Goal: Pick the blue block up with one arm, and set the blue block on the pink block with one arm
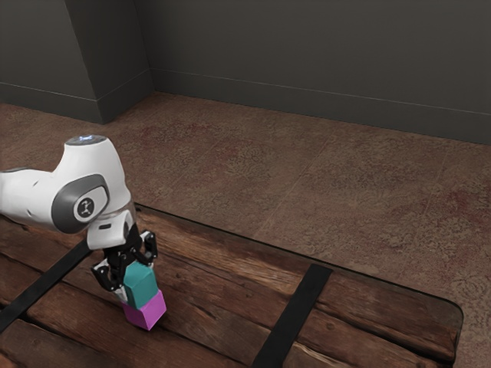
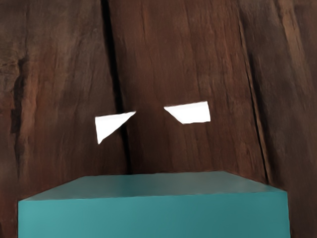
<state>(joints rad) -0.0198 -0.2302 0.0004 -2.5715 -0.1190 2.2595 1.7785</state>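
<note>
In the exterior view the blue block (image 1: 141, 284), teal in colour, sits squarely on top of the pink block (image 1: 146, 311), near the front left of the wooden table (image 1: 230, 291). My gripper (image 1: 132, 268) comes down over the blue block from above. Its black fingers (image 1: 148, 251) press the block's upper part from two sides, so it is shut on the block. In the wrist view the blue block (image 2: 153, 208) lies just under my hand, with the wooden planks (image 2: 178, 64) beyond it. The pink block is hidden there beneath the blue one.
Two black strips cross the table: one (image 1: 295, 314) to the exterior view's right of the blocks, another (image 1: 42, 285) at the left under my arm. The table's edge (image 1: 453, 307) is at far right. Two small white patches (image 2: 188, 113) show on the planks in the wrist view.
</note>
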